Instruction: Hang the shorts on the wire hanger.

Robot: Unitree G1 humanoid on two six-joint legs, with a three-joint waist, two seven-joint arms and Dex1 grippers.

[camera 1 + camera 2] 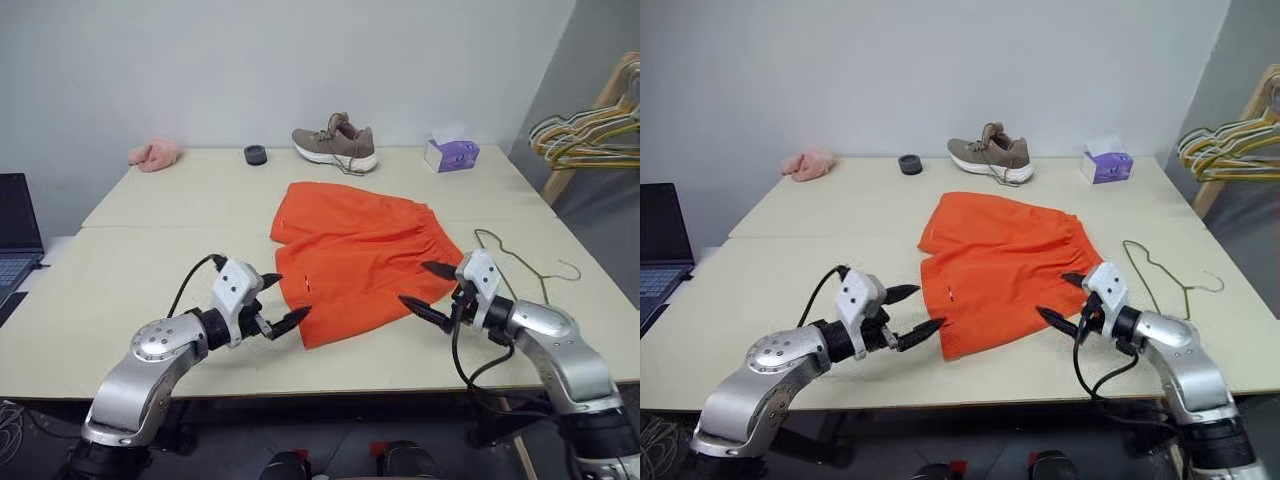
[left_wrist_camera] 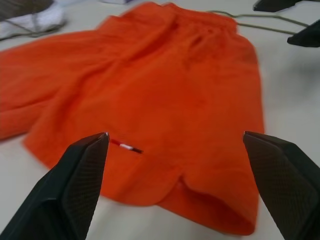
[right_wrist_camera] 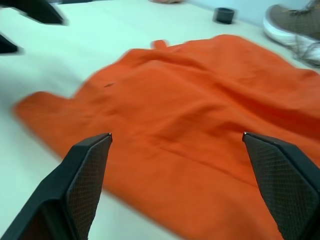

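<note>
Left gripper [image 1: 277, 300] sits in the lower left of the head view, its two black tapered fingers spread wide and empty, tips pointing toward the near hem of the shorts [image 1: 357, 258] without touching the cloth. In the left wrist view the finger pads [image 2: 82, 177] show a fine cross-hatched texture, and the hem lies between and beyond them. Right gripper [image 1: 426, 290] sits in the lower right, jaws likewise wide apart and holding nothing, its tips over the right edge of the shorts near the waistband side; contact cannot be told. Shorts: bright orange, soft woven fabric, lying flat at the centre of the frame, legs toward the left, gathered elastic waistband ruffled along the right edge, a small white-and-red tag near the near hem. The wire hanger [image 1: 520, 262] lies flat just right of the waistband, behind the right gripper: thin dark olive-grey wire, triangular, curved hook toward the right edge of the frame. Table [image 1: 150, 240]: pale matt boards with a seam running across. Along the far edge, left to right: fluffy pink cloth [image 1: 155, 154], small dark ring-shaped roll [image 1: 255, 154], taupe mesh shoe [image 1: 336, 144] with white sole, purple tissue box [image 1: 451, 153]. Upper right: bunch of thicker yellow-green and tan hangers [image 1: 590, 130]. Left edge: laptop [image 1: 18, 235], dark.
</note>
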